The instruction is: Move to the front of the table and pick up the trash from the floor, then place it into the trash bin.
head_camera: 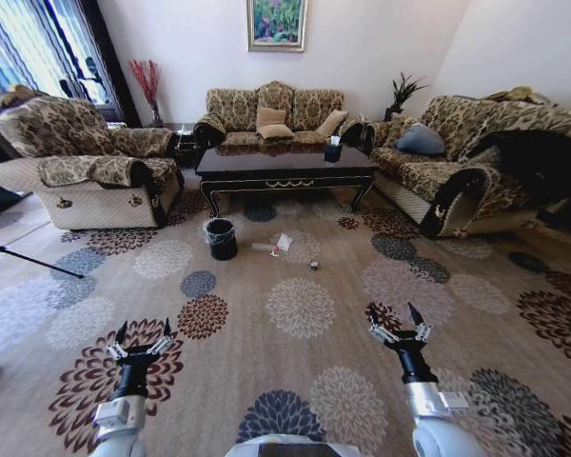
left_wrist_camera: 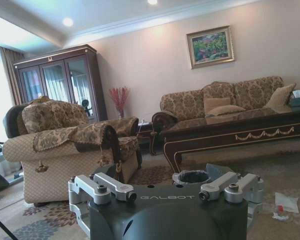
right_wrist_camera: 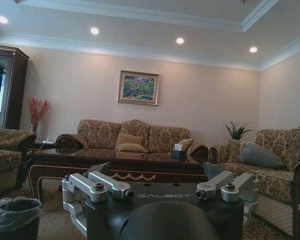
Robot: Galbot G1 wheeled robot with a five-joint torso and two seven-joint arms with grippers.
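Note:
The dark low table (head_camera: 285,168) stands between the sofas, well ahead of me. On the patterned floor (head_camera: 300,309) in front of it sits the black trash bin (head_camera: 221,238) with a clear liner. Right of the bin lies the trash: a crumpled white paper (head_camera: 284,243), a small clear bottle (head_camera: 264,248) and a tiny scrap (head_camera: 313,266). My left gripper (head_camera: 141,339) and right gripper (head_camera: 398,324) hover open and empty over the carpet, far short of the trash. The left wrist view shows the bin (left_wrist_camera: 191,176), the paper (left_wrist_camera: 286,202) and the table (left_wrist_camera: 240,131). The right wrist view shows the bin (right_wrist_camera: 15,215).
An armchair (head_camera: 86,171) stands at the left, a long sofa (head_camera: 476,171) at the right and another sofa (head_camera: 274,114) behind the table. A black tissue box (head_camera: 333,149) sits on the table. A thin dark pole (head_camera: 29,257) lies on the carpet at the left.

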